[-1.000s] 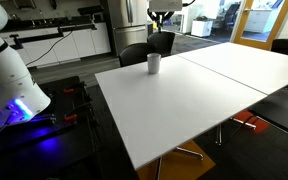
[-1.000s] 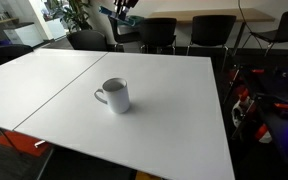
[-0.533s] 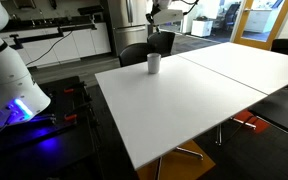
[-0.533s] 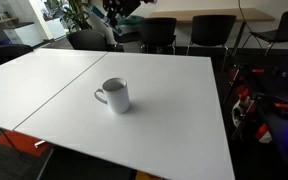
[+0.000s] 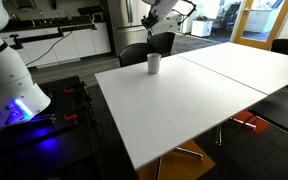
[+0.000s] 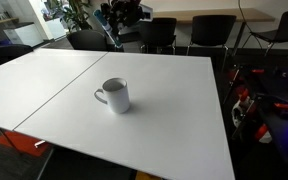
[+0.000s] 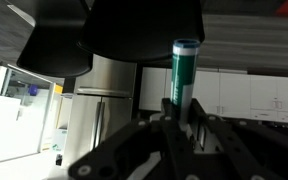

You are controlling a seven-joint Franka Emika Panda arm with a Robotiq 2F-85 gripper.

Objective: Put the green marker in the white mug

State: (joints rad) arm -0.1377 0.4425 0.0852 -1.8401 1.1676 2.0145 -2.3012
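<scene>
The white mug (image 5: 154, 63) stands upright on the white table (image 5: 194, 95), near its far edge; it also shows in an exterior view (image 6: 114, 96), handle to the left. My gripper (image 5: 149, 19) hangs high in the air behind and above the mug, well clear of it (image 6: 115, 18). In the wrist view the gripper (image 7: 182, 112) is shut on the green marker (image 7: 185, 72), which stands up between the fingers with its end sticking out. The mug is out of the wrist view.
Black chairs (image 6: 211, 30) line the table's far side, with another (image 5: 134, 52) just behind the mug. A white robot base with blue light (image 5: 9, 85) stands beside the table. A seam (image 5: 219, 72) runs across the tabletop. Cabinets and a fridge (image 7: 99, 115) fill the background.
The gripper with the marker has swung sideways, leftward in both exterior views, and tilted. The mug has not moved.
</scene>
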